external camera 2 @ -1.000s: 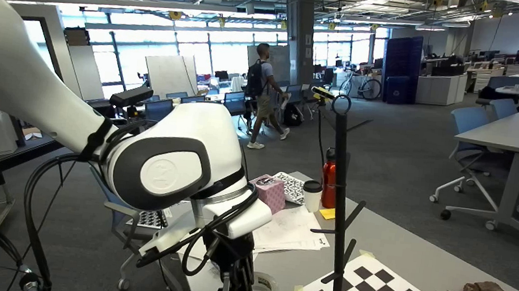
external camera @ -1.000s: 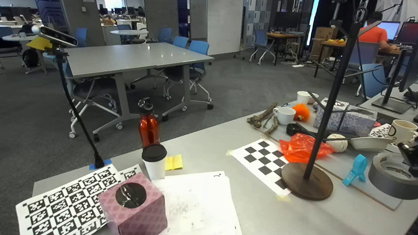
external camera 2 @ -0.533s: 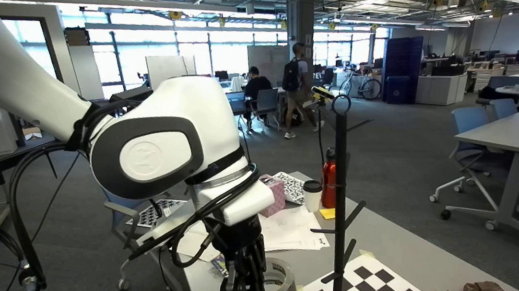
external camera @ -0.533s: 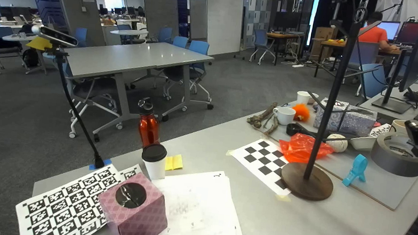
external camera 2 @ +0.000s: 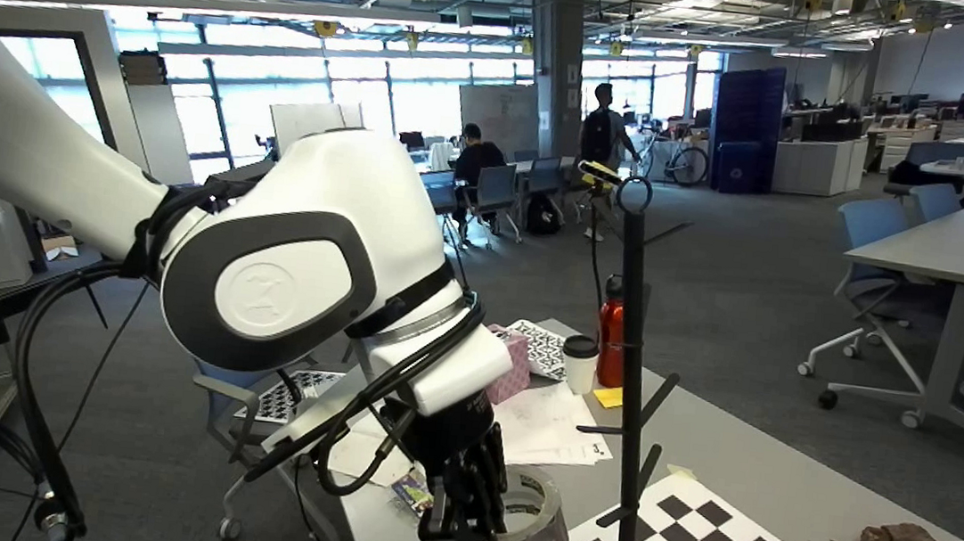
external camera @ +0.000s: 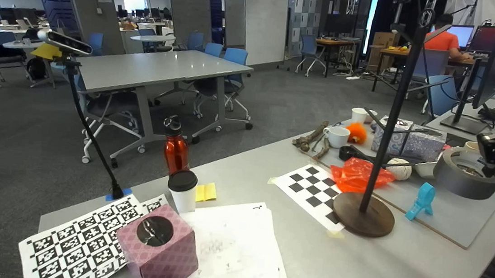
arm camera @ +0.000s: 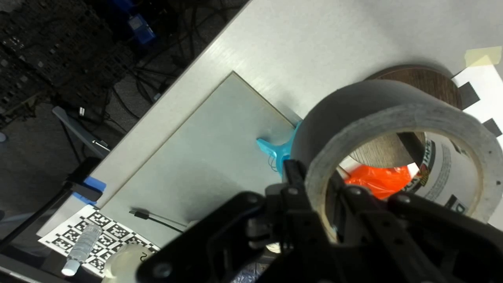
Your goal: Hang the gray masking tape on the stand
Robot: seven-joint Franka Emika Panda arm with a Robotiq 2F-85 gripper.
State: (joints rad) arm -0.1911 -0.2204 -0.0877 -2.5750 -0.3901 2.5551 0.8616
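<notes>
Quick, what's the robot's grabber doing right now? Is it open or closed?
Gripper: closed, holding the gray masking tape by one side of its ring.

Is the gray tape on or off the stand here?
Off: the gripper holds the gray masking tape, with a gap to the stand's pole in both exterior views.

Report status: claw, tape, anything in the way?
Claw shut on wall of gray duct tape roll. Roll held above table, not yet on stand. Light-blue clip near stand, probably low enough to clear.
</notes>
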